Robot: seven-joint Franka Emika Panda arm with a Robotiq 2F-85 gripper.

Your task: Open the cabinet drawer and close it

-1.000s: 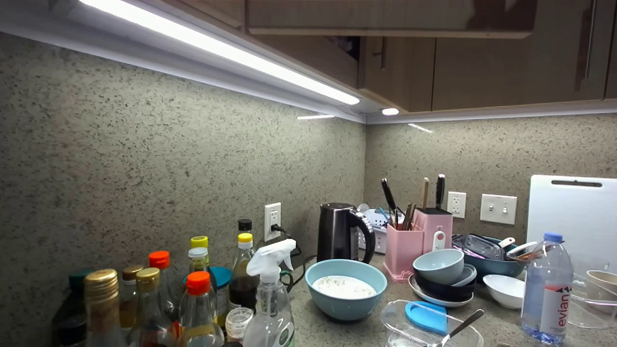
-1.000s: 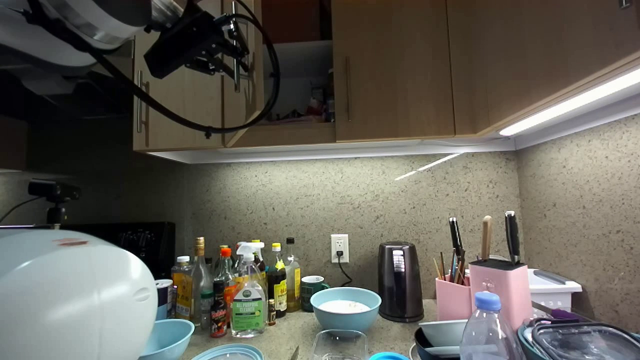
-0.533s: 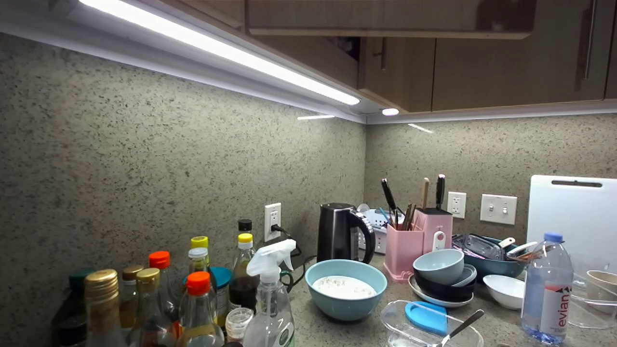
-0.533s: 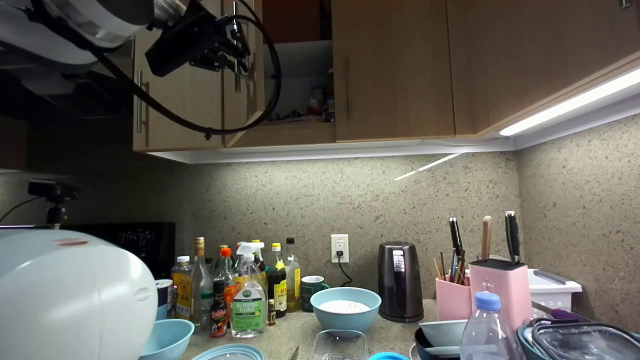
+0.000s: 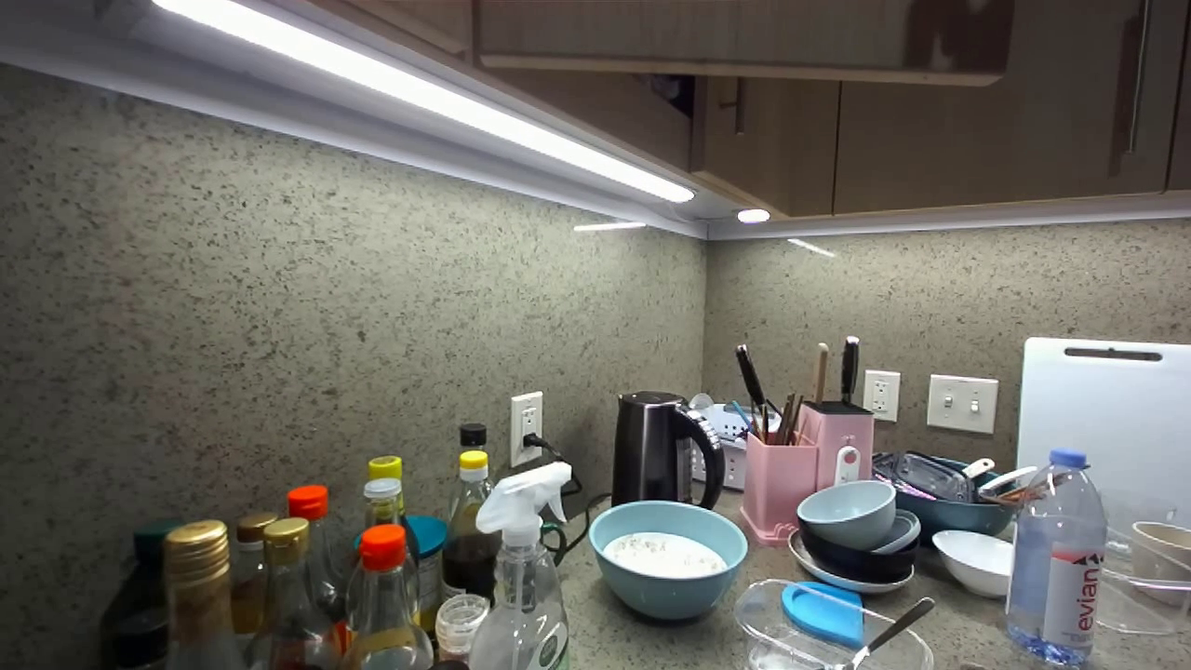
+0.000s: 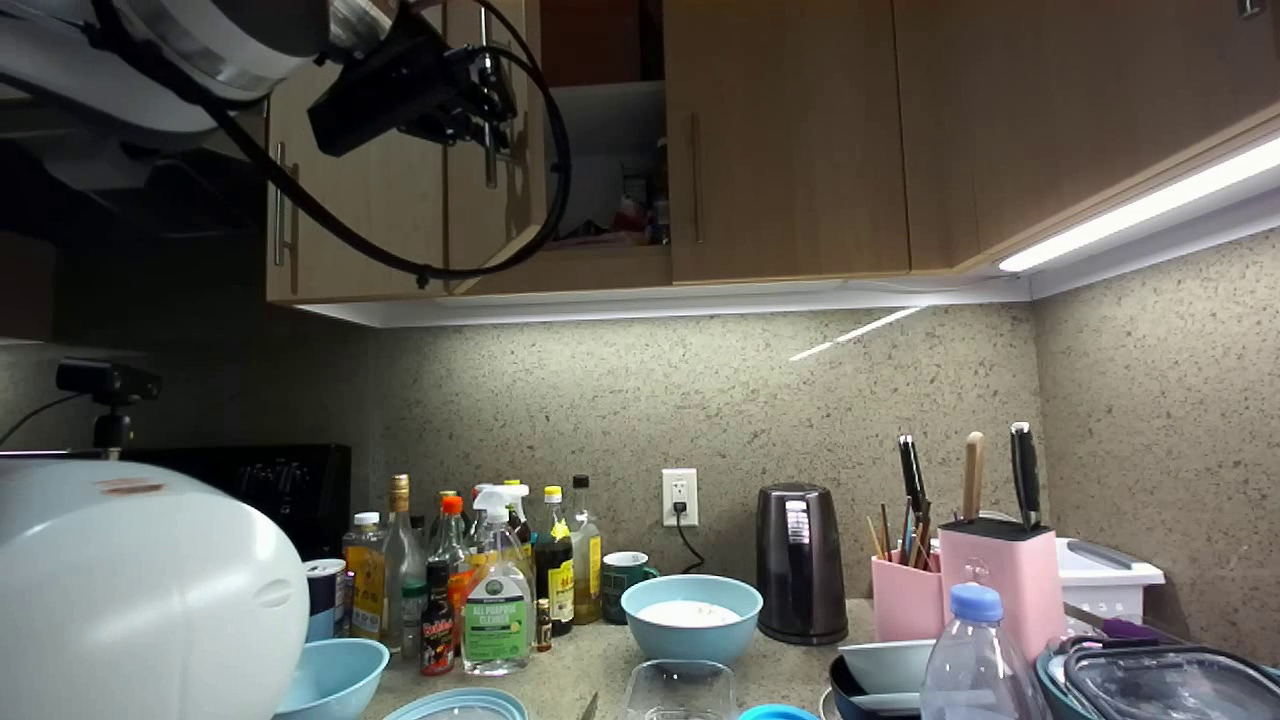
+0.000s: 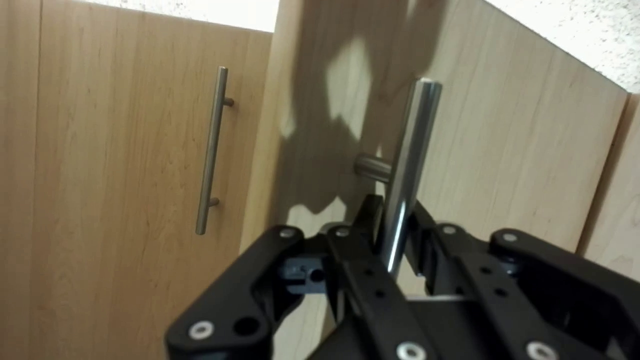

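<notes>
The cabinet door [image 6: 480,220] is plain wood and stands partly open, swung out from the cabinet. Its underside and face show at the top of an exterior view [image 5: 744,37], and its face fills the wrist view [image 7: 515,135]. The slim silver bar handle [image 7: 415,145] runs near the door's free edge; its lower end also shows in an exterior view [image 6: 490,170]. My gripper [image 7: 395,205] has its fingers on both sides of the bar and is shut on it. In an exterior view the gripper [image 6: 497,105] is at the handle, in front of the door.
A closed door [image 6: 790,140] is right of the opening, another [image 6: 370,200] left. Items sit inside the cabinet [image 6: 630,215]. Below, the counter holds bottles, a spray bottle [image 6: 497,600], a blue bowl [image 6: 690,625], a kettle [image 6: 800,560] and a pink knife block [image 6: 1000,570]. A cable loops under the gripper.
The gripper and the held handle have moved right in an exterior view. The door has swung slightly toward the cabinet, and the visible opening is narrower. The counter items have not moved.
</notes>
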